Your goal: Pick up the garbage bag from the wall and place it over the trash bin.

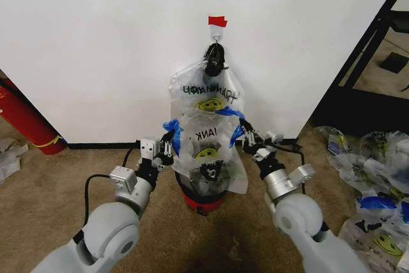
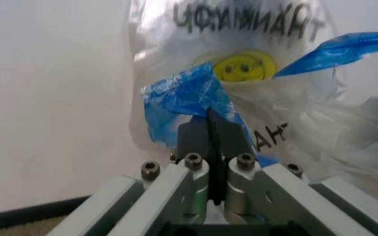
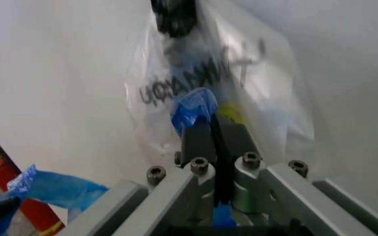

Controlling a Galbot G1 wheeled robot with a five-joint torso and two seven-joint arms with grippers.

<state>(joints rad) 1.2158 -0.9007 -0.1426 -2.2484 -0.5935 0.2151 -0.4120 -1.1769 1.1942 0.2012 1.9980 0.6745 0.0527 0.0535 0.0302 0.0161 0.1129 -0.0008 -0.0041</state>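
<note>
Both arms reach forward: the left pincer (image 1: 167, 148) and right pincer (image 1: 246, 137) are each clamped tight on a blue handle of the garbage bag (image 1: 206, 158), stretched above the trash bin (image 1: 203, 200) — keep the mouth wide and lower evenly.

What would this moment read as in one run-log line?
left hand: shut on garbage bag | right hand: shut on it | bag over trash bin
</note>
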